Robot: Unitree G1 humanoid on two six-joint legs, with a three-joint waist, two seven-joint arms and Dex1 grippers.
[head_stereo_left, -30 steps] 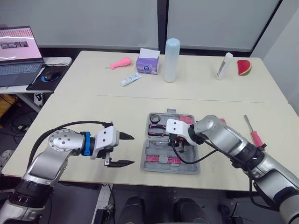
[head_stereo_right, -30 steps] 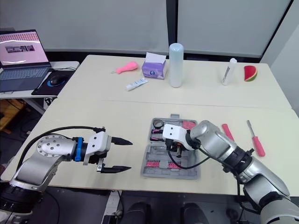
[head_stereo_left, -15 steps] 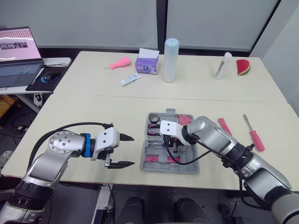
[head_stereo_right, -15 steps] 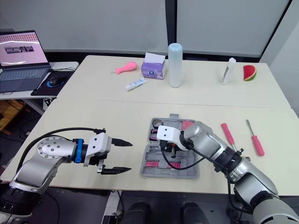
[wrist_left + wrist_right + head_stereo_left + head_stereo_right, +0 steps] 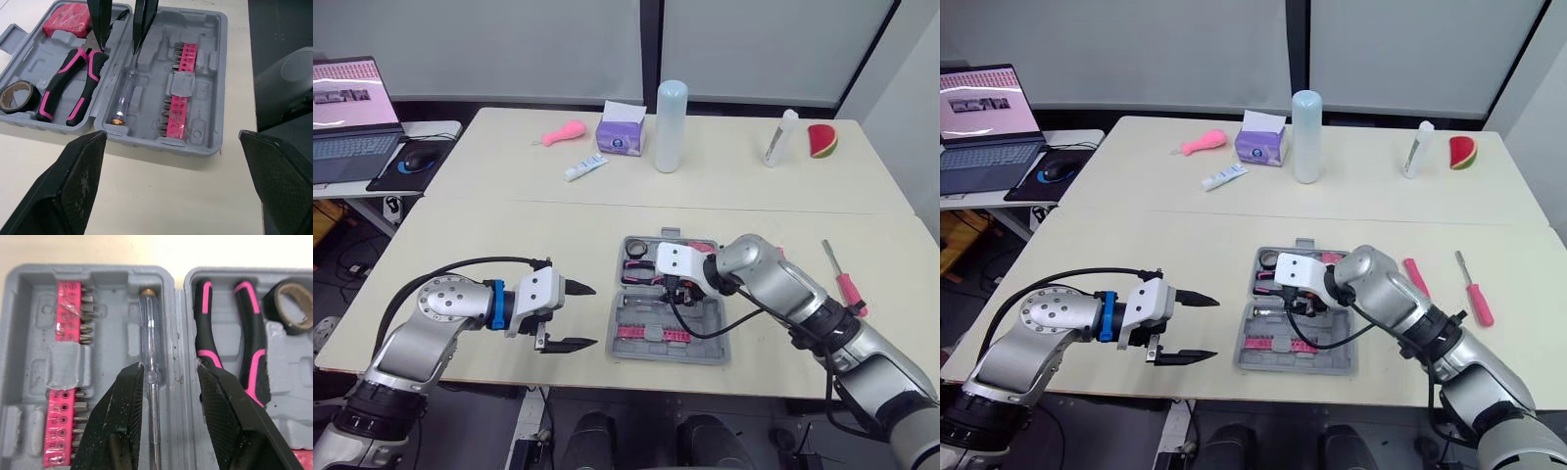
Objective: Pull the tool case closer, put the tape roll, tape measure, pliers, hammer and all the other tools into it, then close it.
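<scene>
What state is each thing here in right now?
tool case: open, lying flat.
pliers: packed in the case.
tape roll: packed in the case.
clear screwdriver: lying in the case.
red screwdriver: outside the case.
left gripper: open, empty.
right gripper: open, above the clear screwdriver.
laptop: open, screen lit.

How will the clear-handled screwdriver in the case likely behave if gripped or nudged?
The clear-handled screwdriver looks thin, rigid and probably light. Its round, glossy handle may slip or roll between the right gripper's open jaws. Lying in a recess of the tool case, it likely stays put if nudged.
</scene>
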